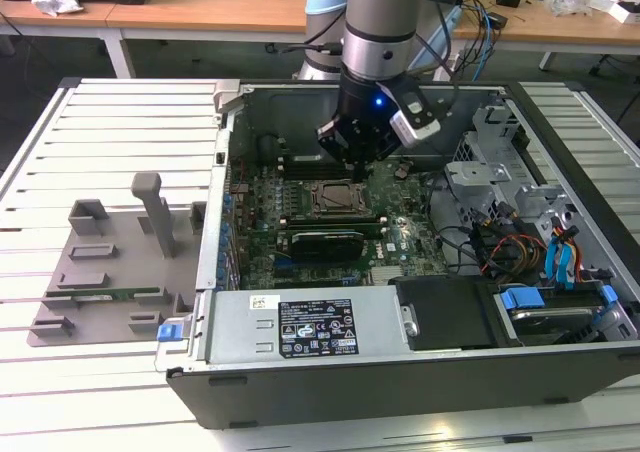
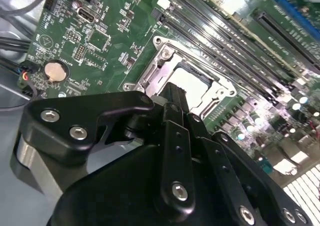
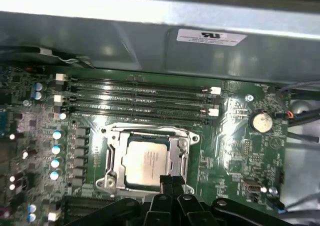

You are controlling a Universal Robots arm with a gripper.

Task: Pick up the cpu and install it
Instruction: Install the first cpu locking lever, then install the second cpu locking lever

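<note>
The cpu [image 3: 146, 162] is a silver-topped square chip lying flat inside the metal-framed socket [image 3: 113, 158] on the green motherboard [image 3: 235, 136]. It also shows in the second wrist view, cpu [image 2: 194, 86], just past the fingertips. My gripper [image 3: 168, 182] hovers right above the near edge of the socket, its black fingers [image 2: 173, 97] pressed together with nothing between them. In the exterior view my gripper [image 1: 352, 162] hangs inside the open computer case, a little above the socket [image 1: 335, 198].
Memory slots [image 3: 140, 93] run beside the socket, and a coin battery [image 3: 260, 120] sits on the board. The case walls [image 1: 232, 122], a power supply [image 1: 300, 324] and a drive bay with cables [image 1: 530, 242] hem the board in. A grey fixture [image 1: 110, 262] lies at the exterior view's left.
</note>
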